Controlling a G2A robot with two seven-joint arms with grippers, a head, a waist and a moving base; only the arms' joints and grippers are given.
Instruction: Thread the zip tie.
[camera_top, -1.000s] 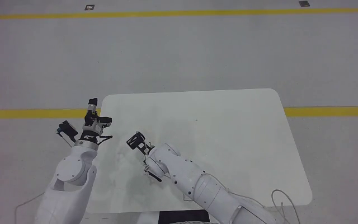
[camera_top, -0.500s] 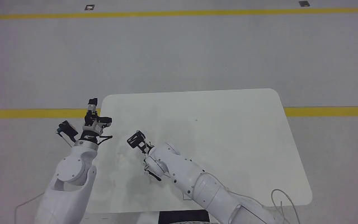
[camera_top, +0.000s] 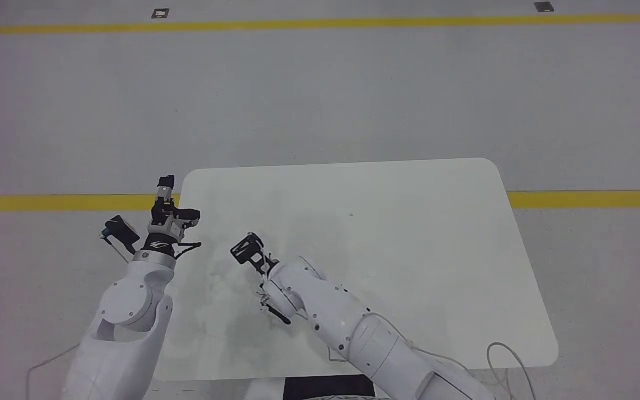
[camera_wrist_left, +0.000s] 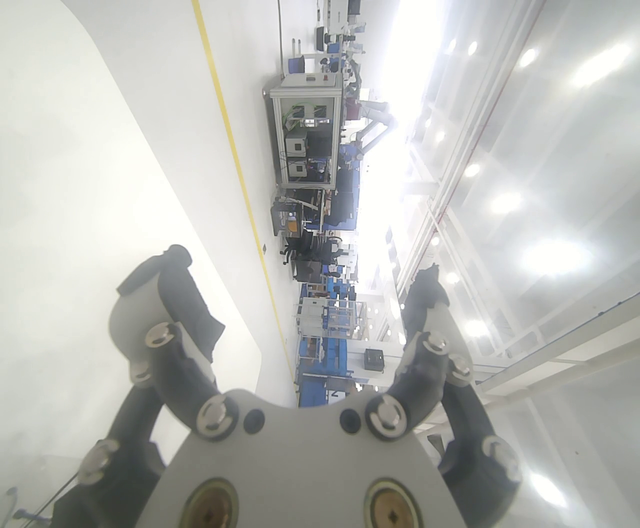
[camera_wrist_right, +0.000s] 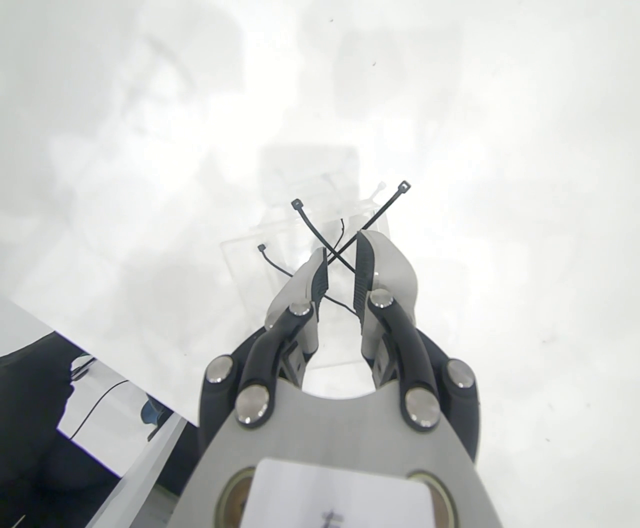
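Several black zip ties (camera_wrist_right: 385, 212) and a white one (camera_wrist_right: 378, 192) lie crossed in a clear plastic tray (camera_wrist_right: 250, 250) on the white table (camera_top: 400, 250). My right gripper (camera_wrist_right: 344, 245) hangs just above the tray, open by a narrow gap. Two black ties cross beneath and between its fingertips, and I cannot tell whether they touch. My left gripper (camera_wrist_left: 300, 265) is held up at the table's left edge (camera_top: 175, 200), open wide with nothing in it.
The right arm (camera_top: 320, 300) lies across the near left part of the table and hides the tray from above. A yellow floor line (camera_top: 570, 199) runs behind the table. The table's edge (camera_wrist_right: 100, 360) is close beside the tray.
The right arm has shifted very slightly to the right over the tray. The left arm has not moved.
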